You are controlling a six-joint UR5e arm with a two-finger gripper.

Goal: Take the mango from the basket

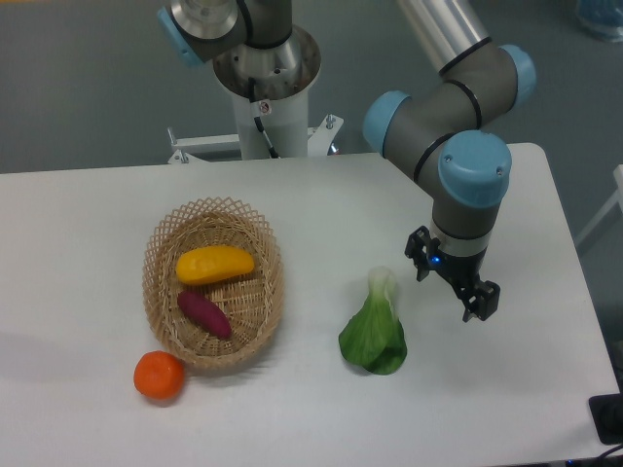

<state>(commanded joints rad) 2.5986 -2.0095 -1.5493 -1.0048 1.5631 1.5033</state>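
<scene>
The mango [214,264] is a smooth yellow-orange fruit lying in the upper half of the oval wicker basket [161,292] on the left of the table. A dark purple-red sweet potato [204,313] lies just below it in the same basket. My gripper [452,285] hangs over the right side of the table, far to the right of the basket. Its two dark fingers stand apart with nothing between them, so it is open and empty.
A round orange fruit [159,376] sits on the table touching the basket's lower left rim. A green leafy bok choy [374,331] lies between the basket and the gripper. The arm's base [265,88] stands behind the table's far edge.
</scene>
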